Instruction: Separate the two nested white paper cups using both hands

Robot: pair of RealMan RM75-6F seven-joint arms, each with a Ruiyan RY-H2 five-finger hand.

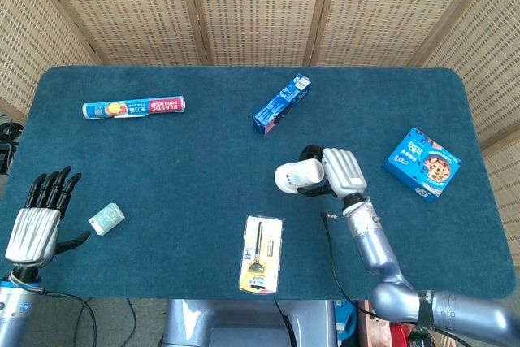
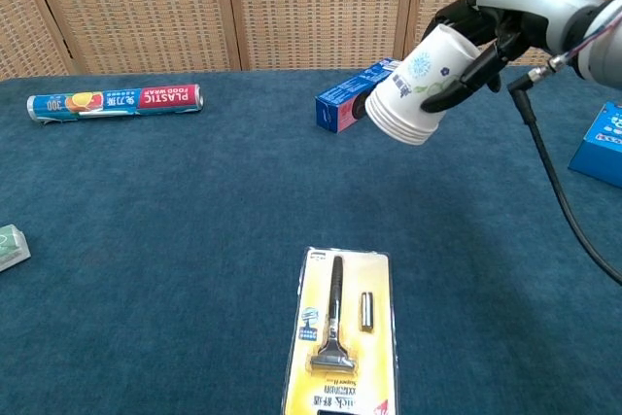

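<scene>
Bare cloth between razor pack [image 1: 262, 253] and mint pouch [image 1: 106, 219].
</scene>
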